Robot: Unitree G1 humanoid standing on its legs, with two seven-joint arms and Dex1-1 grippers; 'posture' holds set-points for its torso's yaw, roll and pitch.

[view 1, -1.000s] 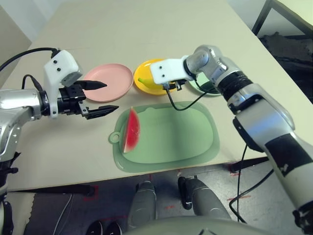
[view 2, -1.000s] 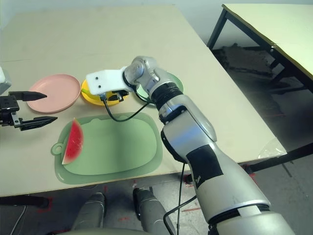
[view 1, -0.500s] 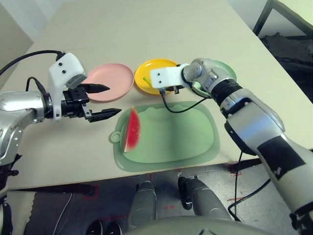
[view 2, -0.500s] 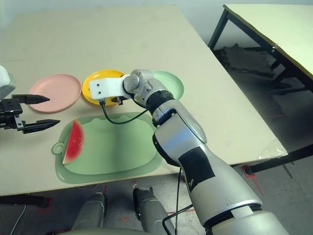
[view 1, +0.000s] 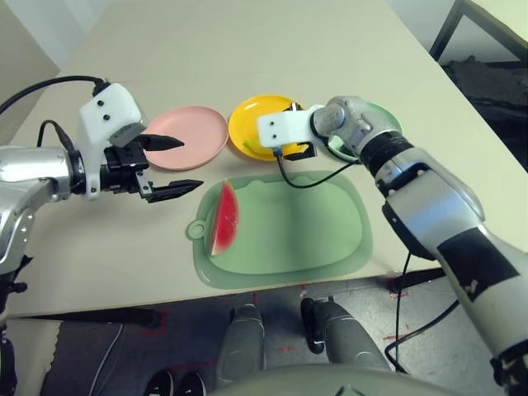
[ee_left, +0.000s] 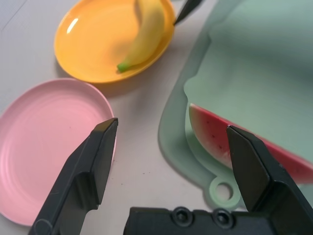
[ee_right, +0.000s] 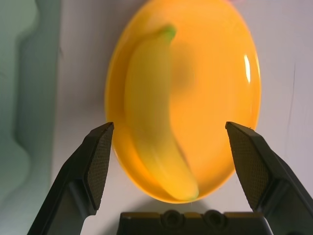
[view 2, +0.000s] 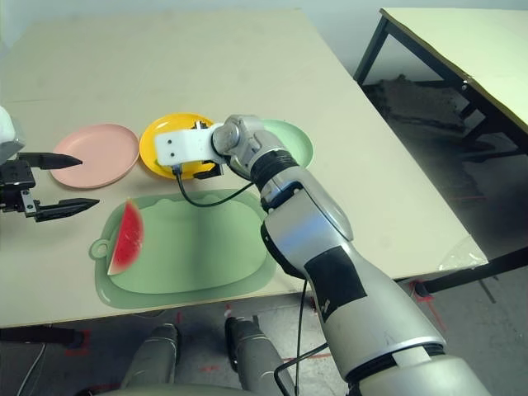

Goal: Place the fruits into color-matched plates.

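Banana inside yellow plate, wrist-visible.

The left arm reaches in from the left side, its left gripper pointing rightward with fingers spread wide and holding nothing. The right arm stretches forward and leftward, its right gripper angled downward, fingers apart, empty.

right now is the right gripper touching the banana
Apart. The right wrist view shows the right gripper open, its fingers standing clear on either side of the banana, which lies in the yellow plate.
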